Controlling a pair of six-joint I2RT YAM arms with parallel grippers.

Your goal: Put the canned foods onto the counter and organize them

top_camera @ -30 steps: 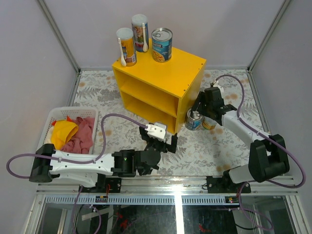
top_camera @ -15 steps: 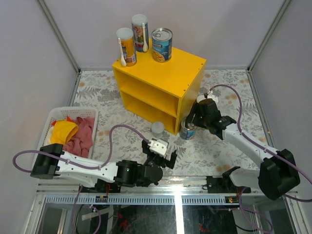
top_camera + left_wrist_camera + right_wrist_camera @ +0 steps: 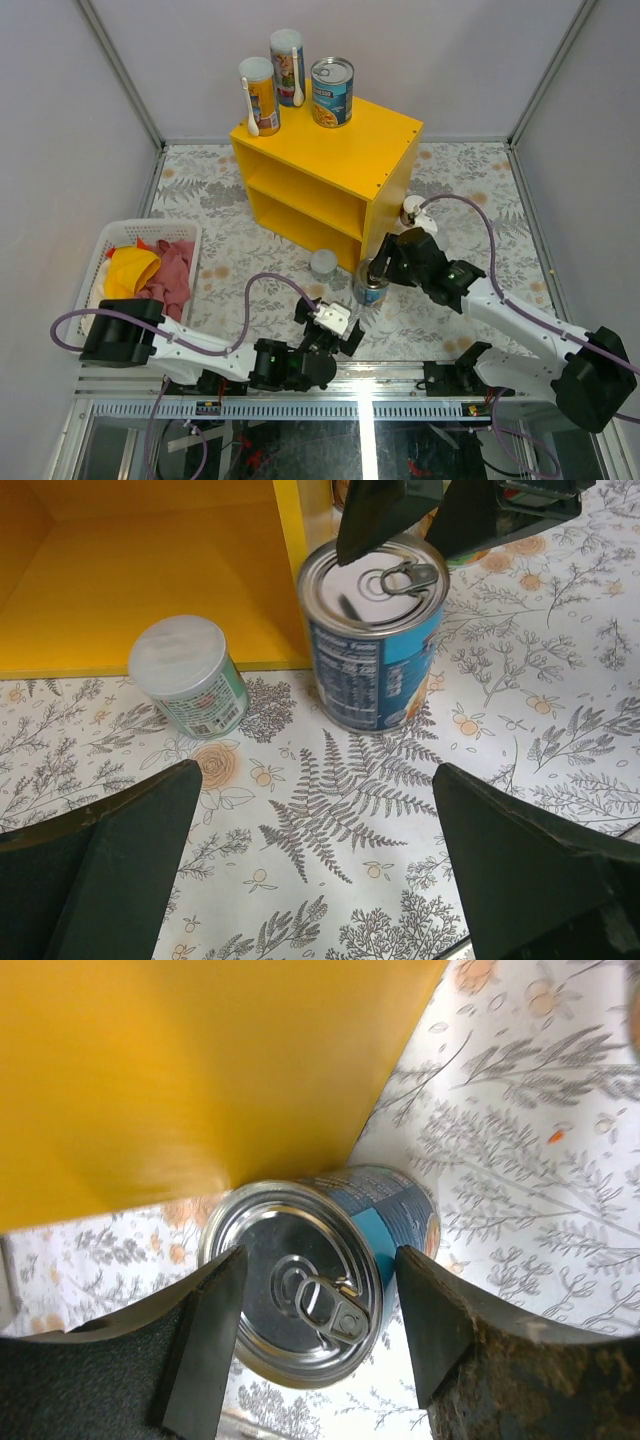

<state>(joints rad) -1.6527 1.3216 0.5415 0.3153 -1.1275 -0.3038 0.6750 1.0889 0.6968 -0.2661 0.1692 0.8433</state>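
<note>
The right pincer (image 3: 318, 1260) grips a blue-labelled steel can (image 3: 372, 630), one finger over its lid, the other against its outer wall, pull tab up. The can stands upright at desk level, just off the near corner of the yellow counter (image 3: 385, 135); whether its base touches the desk (image 3: 470, 190) is unclear. A short pale-lidded can (image 3: 186, 675) stands near it, before the lower compartment. The left pincer (image 3: 320, 870) hangs wide and empty, facing both. Two tall tubes (image 3: 260, 95) and another steel can (image 3: 332, 92) top the counter. Rigid, probably heavy and slick-labelled, the can looks best squeezed across its wall, not by the tab.
</note>
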